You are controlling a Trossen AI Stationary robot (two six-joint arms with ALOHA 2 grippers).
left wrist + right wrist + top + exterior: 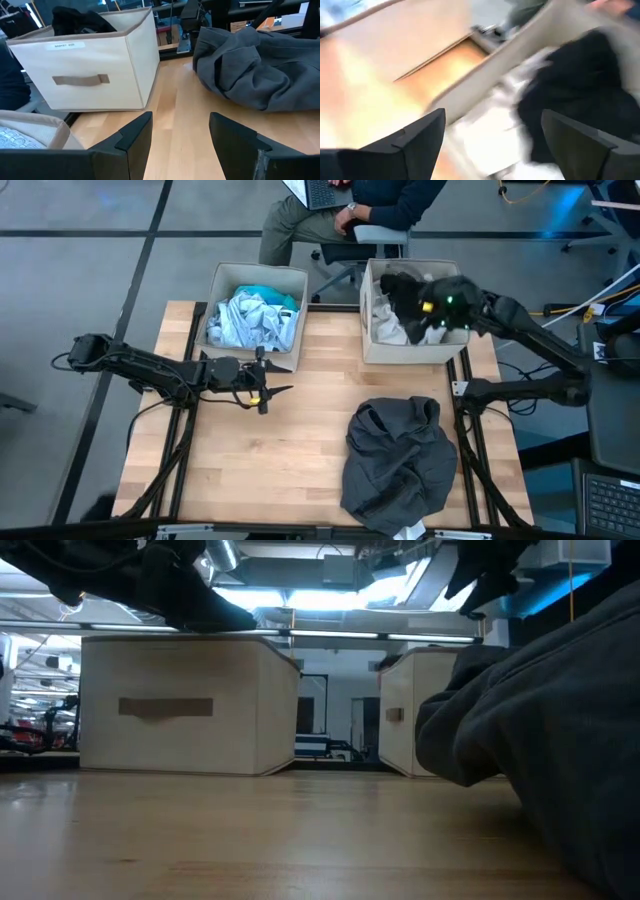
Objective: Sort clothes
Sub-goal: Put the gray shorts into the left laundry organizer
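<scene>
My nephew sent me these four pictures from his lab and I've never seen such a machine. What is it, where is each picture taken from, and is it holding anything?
It is a robot with two dark arms at a wooden table, sorting clothes into two beige bins. One picture looks straight down, one looks level across the tabletop, and two come from cameras on the arms' wrists.

The left bin holds pale blue and turquoise clothes. The right bin holds white and black ones. A large grey garment lies loose on the table.

The left pincer waits open above the table in front of the left bin, holding nothing. The right pincer is open above the right bin, with a black garment beneath it; it grips nothing.

A person sits behind the table.
</scene>
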